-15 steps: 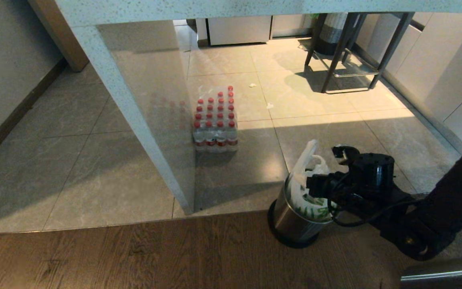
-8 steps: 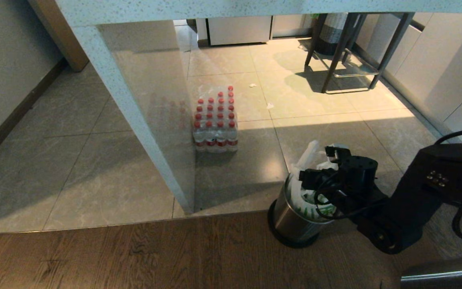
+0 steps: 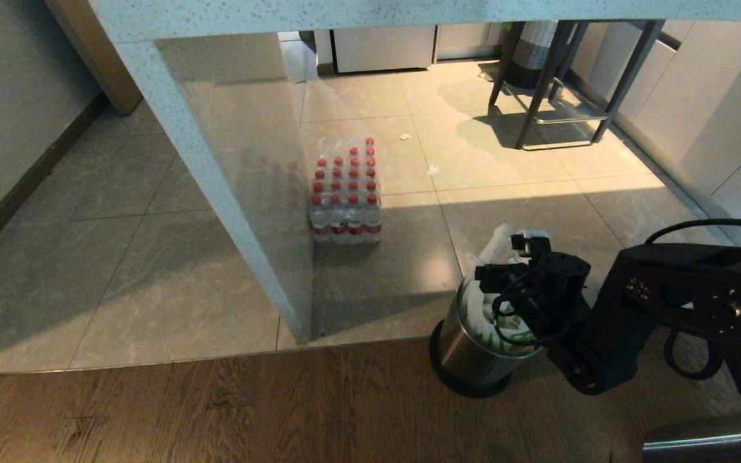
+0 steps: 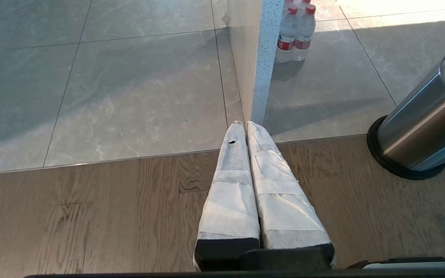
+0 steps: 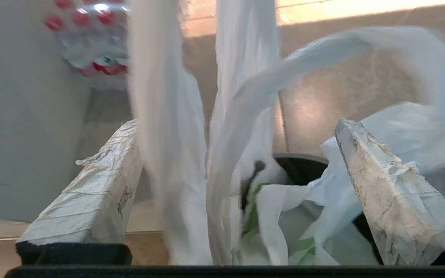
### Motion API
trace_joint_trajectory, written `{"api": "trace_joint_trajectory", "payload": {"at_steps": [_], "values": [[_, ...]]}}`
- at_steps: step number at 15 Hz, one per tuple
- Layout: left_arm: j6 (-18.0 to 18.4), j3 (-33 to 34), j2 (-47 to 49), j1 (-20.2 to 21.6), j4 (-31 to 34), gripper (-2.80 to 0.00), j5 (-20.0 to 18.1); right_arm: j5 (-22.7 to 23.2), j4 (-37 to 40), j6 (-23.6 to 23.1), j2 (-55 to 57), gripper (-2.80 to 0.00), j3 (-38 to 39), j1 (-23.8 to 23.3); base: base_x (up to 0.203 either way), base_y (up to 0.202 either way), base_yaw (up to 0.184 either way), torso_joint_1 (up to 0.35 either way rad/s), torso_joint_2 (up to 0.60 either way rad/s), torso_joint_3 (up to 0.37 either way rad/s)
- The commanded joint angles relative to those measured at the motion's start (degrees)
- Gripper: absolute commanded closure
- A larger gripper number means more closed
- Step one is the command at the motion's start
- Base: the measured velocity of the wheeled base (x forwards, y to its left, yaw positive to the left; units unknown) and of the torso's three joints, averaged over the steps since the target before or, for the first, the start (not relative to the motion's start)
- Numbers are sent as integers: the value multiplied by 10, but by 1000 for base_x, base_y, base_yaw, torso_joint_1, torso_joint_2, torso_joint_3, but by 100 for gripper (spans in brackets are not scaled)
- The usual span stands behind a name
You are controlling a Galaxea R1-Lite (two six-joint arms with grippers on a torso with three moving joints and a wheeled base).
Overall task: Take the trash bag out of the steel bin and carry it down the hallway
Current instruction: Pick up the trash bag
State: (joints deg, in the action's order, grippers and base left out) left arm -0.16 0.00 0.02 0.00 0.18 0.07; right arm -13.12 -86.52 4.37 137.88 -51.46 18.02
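Trash bag [image 3: 487,302] sits in steel bin [image 3: 467,350] at the tile/wood floor edge, handles [image 5: 242,77] sticking up. R gripper [image 3: 505,260] is over the bin mouth, fingers [image 5: 384,185] spread wide w/ handles between, not pinched. L gripper [image 4: 245,127] closed, low over wood floor. Water bottle pack [image 3: 346,193] sits beyond by counter leg [image 3: 229,212].

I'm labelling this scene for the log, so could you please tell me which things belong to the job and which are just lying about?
Job:
- trash bag, in the bin, handles up
- steel bin
- right gripper, jaws open around the handles

Lying about:
- pack of water bottles
- stool
- left gripper, parked
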Motion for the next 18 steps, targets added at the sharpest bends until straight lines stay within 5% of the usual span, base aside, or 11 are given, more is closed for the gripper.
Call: {"api": "trace_joint_trajectory", "payload": {"at_steps": [1, 3, 4, 13, 18], "values": [[0, 0, 1, 0, 0, 0, 0, -1, -11, -6, 34, -280, -10, -1, 0, 0, 0, 0, 0, 0], [0, 0, 1, 0, 0, 0, 0, -1, -11, -9, 51, -280, -13, -1, 0, 0, 0, 0, 0, 0], [0, 0, 1, 0, 0, 0, 0, -2, -11, -14, 57, 0, -20, -1, 0, 0, 0, 0, 0, 0], [0, 0, 1, 0, 0, 0, 0, -56, -11, -40, 48, 0, -2, -1, 0, 0, 0, 0, 0, 0], [0, 0, 1, 0, 0, 0, 0, -61, -11, -41, -66, 0, 60, 0, 0, 0, 0, 0, 0, 0]]}}
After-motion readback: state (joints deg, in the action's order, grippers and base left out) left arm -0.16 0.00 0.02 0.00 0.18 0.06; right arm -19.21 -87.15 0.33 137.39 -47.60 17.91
